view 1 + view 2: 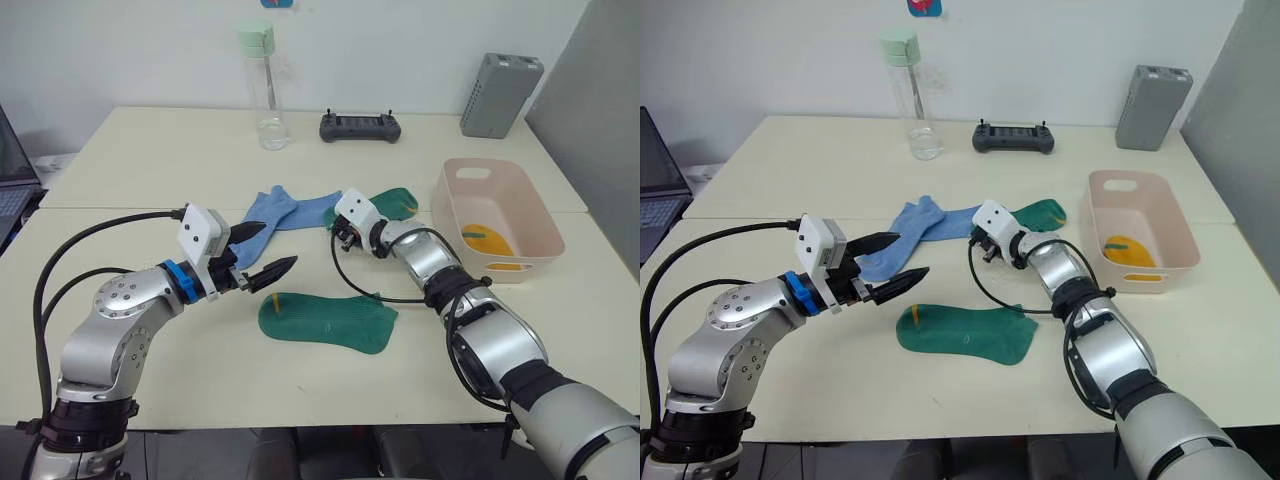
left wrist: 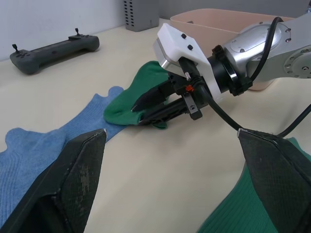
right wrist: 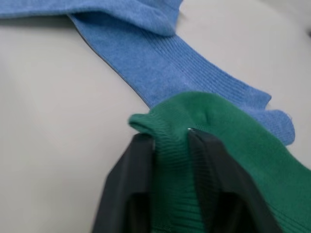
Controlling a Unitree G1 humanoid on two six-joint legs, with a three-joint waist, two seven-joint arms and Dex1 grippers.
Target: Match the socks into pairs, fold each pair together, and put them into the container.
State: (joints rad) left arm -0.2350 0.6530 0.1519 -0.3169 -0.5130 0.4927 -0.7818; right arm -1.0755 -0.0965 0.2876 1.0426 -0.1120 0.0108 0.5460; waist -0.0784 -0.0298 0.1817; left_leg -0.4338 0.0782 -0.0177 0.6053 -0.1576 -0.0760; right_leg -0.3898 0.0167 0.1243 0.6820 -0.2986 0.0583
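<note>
One dark green sock (image 1: 328, 320) lies flat near the table's front. My right gripper (image 1: 336, 232) is closing on the cuff of a second dark green sock (image 1: 398, 202), which lies beside the container; the right wrist view shows the cuff (image 3: 170, 141) between the two fingers. Two light blue socks (image 1: 288, 210) lie overlapping just behind my left gripper (image 1: 280, 246). That gripper hovers open and empty above the table, between the blue socks and the front green sock. The pale pink container (image 1: 452, 222) stands at the right with mustard-yellow socks (image 1: 488, 240) in it.
A clear bottle with a green cap (image 1: 262, 85), a black controller (image 1: 360, 127) and a grey upright box (image 1: 500, 95) stand along the table's far side. A laptop edge (image 1: 10, 195) shows at the far left.
</note>
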